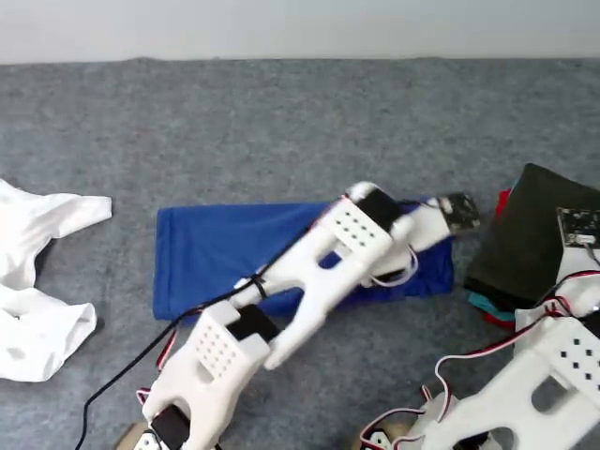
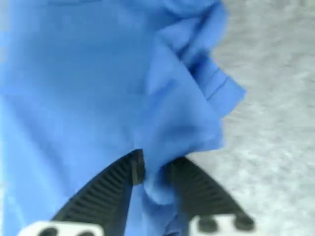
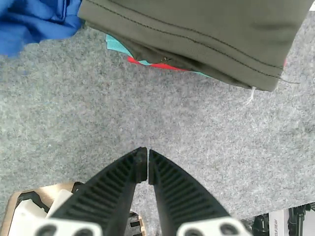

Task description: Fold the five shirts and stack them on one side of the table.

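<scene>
Grey felt tabletop (image 1: pixel 281 122), soft blue shirt (image 1: pixel 216 253) pinched in left gripper (image 2: pixel 153 167), right gripper (image 3: pixel 147 158) clenched empty

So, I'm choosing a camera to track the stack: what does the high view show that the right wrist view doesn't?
High view adds the white shirt and the left arm across the blue shirt. Right wrist view adds that the right gripper is shut, over the table. Both show the dark shirt, the blue shirt and the table.

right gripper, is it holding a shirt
No, the right gripper is shut on nothing over the grey table, apart from the olive shirt.
</scene>
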